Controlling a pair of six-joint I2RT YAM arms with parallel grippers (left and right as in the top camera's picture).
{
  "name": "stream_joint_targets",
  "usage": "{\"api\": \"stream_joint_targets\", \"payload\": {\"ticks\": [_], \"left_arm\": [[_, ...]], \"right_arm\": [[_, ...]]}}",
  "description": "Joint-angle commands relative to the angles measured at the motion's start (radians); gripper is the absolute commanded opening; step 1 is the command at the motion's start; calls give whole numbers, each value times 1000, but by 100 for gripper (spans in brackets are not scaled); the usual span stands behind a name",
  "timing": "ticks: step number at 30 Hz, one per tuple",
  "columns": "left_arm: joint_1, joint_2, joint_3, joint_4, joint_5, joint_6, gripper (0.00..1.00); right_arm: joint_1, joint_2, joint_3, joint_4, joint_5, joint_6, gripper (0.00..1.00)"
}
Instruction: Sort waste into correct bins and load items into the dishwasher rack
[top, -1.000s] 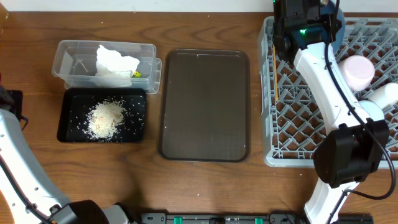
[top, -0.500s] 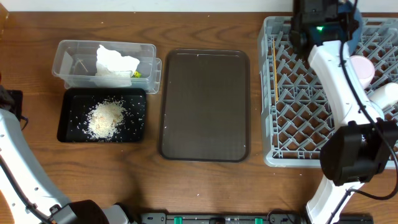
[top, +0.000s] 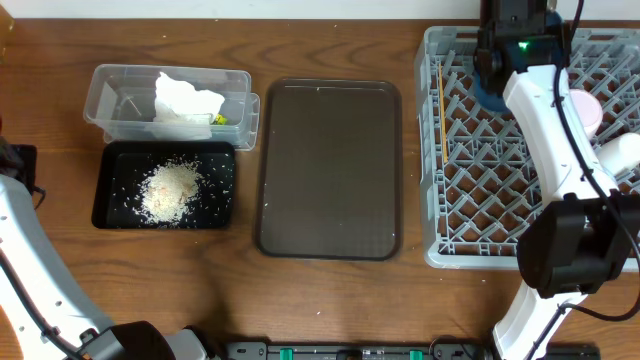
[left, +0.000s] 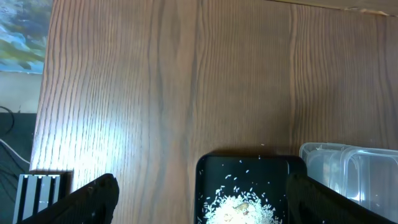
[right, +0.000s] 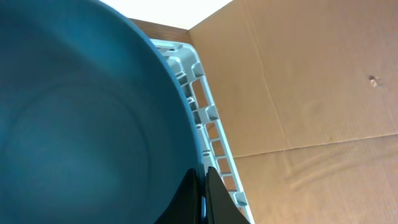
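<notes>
My right gripper (right: 204, 171) is shut on the rim of the dark blue plate (right: 81, 124), which it holds over the far left part of the grey dishwasher rack (top: 470, 200). From overhead only a sliver of the plate (top: 487, 97) shows beside the arm. Chopsticks (top: 439, 110) lie along the rack's left side, with a pale cup (top: 585, 112) and a white bowl (top: 620, 152) further right. My left gripper (left: 202, 196) is open, to the left of the black tray (left: 211, 174) of rice scraps (top: 172, 190). The clear tub (top: 110, 95) holds tissue (top: 185, 98) and a wrapper (top: 218, 119).
A large brown serving tray (top: 330, 170) lies between the bins and the rack. The rack's rim (right: 211, 134) runs close beside the held plate. A cardboard wall (right: 311, 81) stands to the right of the rack.
My right arm has carried the plate to the right along the back of the rack. The left arm and the bins have not moved.
</notes>
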Motion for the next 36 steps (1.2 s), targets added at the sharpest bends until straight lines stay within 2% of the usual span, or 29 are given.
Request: {"api": "stream_joint_targets", "payload": {"ticks": [1,6,12,29,34,36], "left_arm": [[4,8,5,-3,-9,-9,89],[4,8,5,-3,-9,-9,89],[4,8,5,-3,-9,-9,89],[4,8,5,-3,-9,-9,89],[4,8,5,-3,-9,-9,89],[4,8,5,-3,-9,-9,89]], "right_arm": [[0,7,-36,9,-5,-23,1],[-8,7,-38,91,114,-84,1],[-20,7,-38,189,145,-203,1],[16,7,-105,144,50,-141,1],[21,5,-104,231,156,-154,1],[19,5,-104,269,171,-220,1]]}}
